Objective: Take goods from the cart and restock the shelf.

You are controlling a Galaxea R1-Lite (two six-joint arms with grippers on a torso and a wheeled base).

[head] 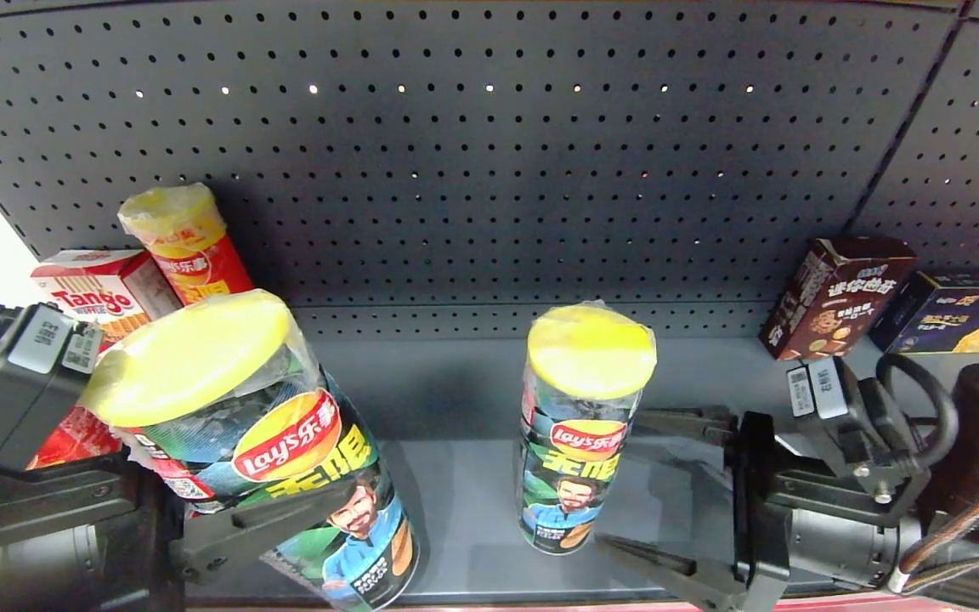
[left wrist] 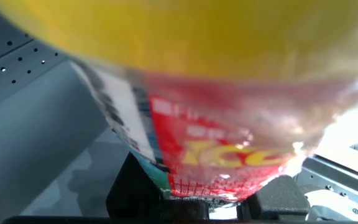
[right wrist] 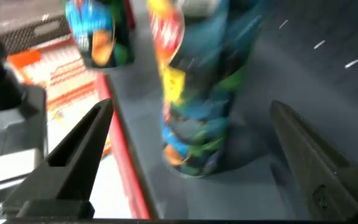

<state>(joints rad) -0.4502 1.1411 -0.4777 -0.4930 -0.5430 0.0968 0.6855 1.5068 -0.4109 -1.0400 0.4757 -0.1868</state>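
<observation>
**One can clamped, other gripper spread**

Found clamped in the left gripper (head: 273, 518): a tall yellow-lidded green-and-blue crisp can (head: 268, 442), left of the matching upright can (head: 583, 433) and apart from it. Leaned off vertical along its long axis, lid away from the upright can, base nearer it. Right gripper (head: 659, 493) just right of the upright can, jaws wide apart. Bare grey shelf board (head: 455, 408) left of and behind the upright can, with the red front edge close before it. Red can (head: 188, 246) far back-left, brown carton (head: 834, 293) far back-right.

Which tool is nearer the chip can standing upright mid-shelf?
Right. The right tool is open right beside the upright can, which sits in line between its jaws. The left tool is farther off to the robot's left, shut on a second, tilted can.
</observation>
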